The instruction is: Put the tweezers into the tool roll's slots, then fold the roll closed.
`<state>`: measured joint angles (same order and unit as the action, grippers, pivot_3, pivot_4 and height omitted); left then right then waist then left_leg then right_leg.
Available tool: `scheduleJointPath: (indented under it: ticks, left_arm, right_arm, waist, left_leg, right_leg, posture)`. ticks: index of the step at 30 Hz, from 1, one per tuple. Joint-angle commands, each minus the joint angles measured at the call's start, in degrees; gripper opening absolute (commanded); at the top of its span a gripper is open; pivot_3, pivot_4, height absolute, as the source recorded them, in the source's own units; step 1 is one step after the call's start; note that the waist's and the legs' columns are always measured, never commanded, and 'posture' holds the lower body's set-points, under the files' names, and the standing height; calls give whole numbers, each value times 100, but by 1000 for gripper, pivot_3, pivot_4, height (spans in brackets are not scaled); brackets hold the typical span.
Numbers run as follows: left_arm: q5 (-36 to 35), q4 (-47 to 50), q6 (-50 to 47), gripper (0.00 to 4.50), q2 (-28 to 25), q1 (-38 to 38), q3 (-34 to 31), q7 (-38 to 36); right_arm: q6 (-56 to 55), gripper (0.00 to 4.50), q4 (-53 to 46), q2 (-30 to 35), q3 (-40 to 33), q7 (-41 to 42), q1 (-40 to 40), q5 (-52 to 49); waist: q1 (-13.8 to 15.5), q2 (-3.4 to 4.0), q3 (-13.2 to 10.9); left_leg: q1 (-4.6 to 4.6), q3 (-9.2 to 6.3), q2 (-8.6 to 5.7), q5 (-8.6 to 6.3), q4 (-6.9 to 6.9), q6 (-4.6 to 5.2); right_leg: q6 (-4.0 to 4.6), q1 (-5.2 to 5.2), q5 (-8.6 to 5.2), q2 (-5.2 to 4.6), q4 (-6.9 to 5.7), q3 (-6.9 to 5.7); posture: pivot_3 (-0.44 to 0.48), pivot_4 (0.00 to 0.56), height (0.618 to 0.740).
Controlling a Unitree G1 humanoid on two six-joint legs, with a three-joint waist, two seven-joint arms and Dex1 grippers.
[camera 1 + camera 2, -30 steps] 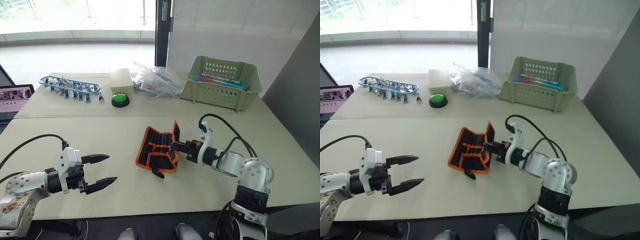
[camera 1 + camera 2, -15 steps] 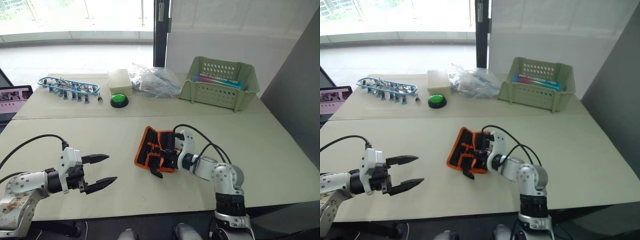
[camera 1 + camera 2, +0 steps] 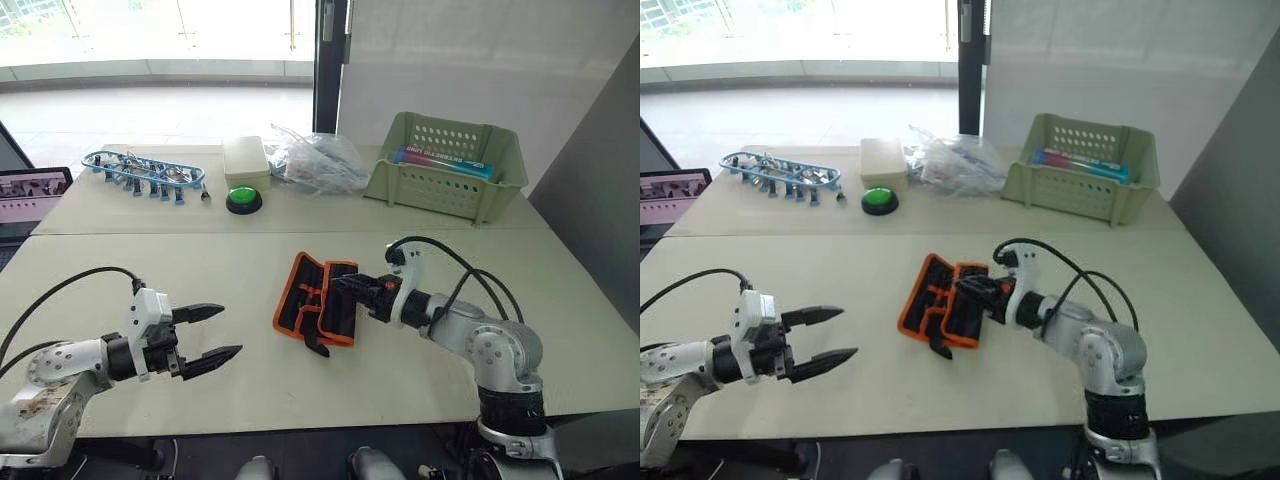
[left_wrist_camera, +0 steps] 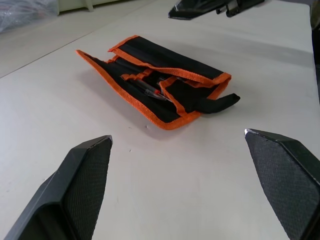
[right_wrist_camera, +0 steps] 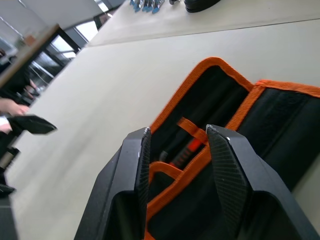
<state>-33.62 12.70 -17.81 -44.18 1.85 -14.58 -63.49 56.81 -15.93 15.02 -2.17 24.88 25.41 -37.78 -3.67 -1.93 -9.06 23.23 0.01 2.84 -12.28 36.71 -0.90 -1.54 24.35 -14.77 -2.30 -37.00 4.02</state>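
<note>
Black fabric with orange trim marks the tool roll [image 3: 318,305], lying partly folded near the middle of the pale table [image 3: 560,300] in the head views. Its right flap is turned over onto the rest, and a short black strap sticks out at the near edge. The right gripper [image 3: 345,283] hangs just over that folded flap, fingers parted a little and holding nothing. The left gripper [image 3: 215,334] sits well apart to the left, above bare table, fingers spread wide and empty. Along the far side stand a green basket [image 3: 445,165], a clear plastic bag [image 3: 318,160], a green button [image 3: 241,199], a cream box [image 3: 244,159] and a blue-clipped cable bundle [image 3: 145,172].

From the left wrist, the roll [image 4: 160,82] lies ahead between the two wide-open fingers [image 4: 80,185], a slim tool with a red mark showing in its inner slots; I cannot tell whether it is one of the tweezers.

From the right wrist, the fingers [image 5: 136,165] stand slightly apart just above the roll [image 5: 280,125], with the orange-edged pockets showing through the gap
</note>
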Motion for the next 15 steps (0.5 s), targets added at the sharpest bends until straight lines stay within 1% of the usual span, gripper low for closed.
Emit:
scheduleJointPath:
  ticks: [1,3,4,6,9,12,15]
  left_arm:
    - [-178,49,-312,4500,103,-280,128,159]
    - [-177,-76,-520,4500,260,-536,273,332]
    - [-82,-231,-599,4500,389,-738,420,480]
    - [128,-531,-777,4500,627,-1110,680,775]
    - [307,-838,-931,4500,867,-1464,921,993]
    - [524,-1129,-920,4500,1100,-1749,1258,1032]
    - [689,-1304,-866,4500,1229,-1907,1492,993]
  right_arm:
    - [-1338,1052,424,214,540,685,-14,697]
    - [-1970,313,919,250,741,1002,26,1016]
    - [-2273,14,1172,259,834,1125,54,1184]
    - [-2770,14,1613,289,1028,1295,106,1536]
    - [-3152,14,2056,253,1154,1405,156,1820]
    - [-3322,14,2452,218,1235,1363,191,2098]
    - [-3337,14,2639,174,1227,1280,210,2236]
  waist:
    - [-28,0,0]
    - [-31,-1,0]
    - [-22,-1,0]
    - [14,-1,0]
    - [36,-1,0]
    - [66,-2,1]
    - [72,-2,1]
  left_leg:
    - [-2,1,1,0,0,0]
    - [-7,0,1,0,0,0]
    - [-9,0,1,1,2,0]
    - [-11,-1,-1,1,8,0]
    - [-5,-3,-3,1,17,0]
    - [-2,-2,-4,1,17,0]
    - [-6,-3,-4,1,16,0]
  right_leg:
    - [0,0,0,2,-1,2]
    - [-1,-3,0,6,-4,3]
    - [-2,-4,1,7,-6,4]
    - [-2,-8,2,7,-9,4]
    - [7,-9,14,8,-9,5]
    - [13,-7,18,7,-7,6]
    - [16,-9,20,8,-10,6]
  posture:
    - [0,150,738]
    - [0,150,738]
    - [0,150,738]
    - [0,150,738]
    - [0,150,738]
    - [0,150,738]
    - [0,150,738]
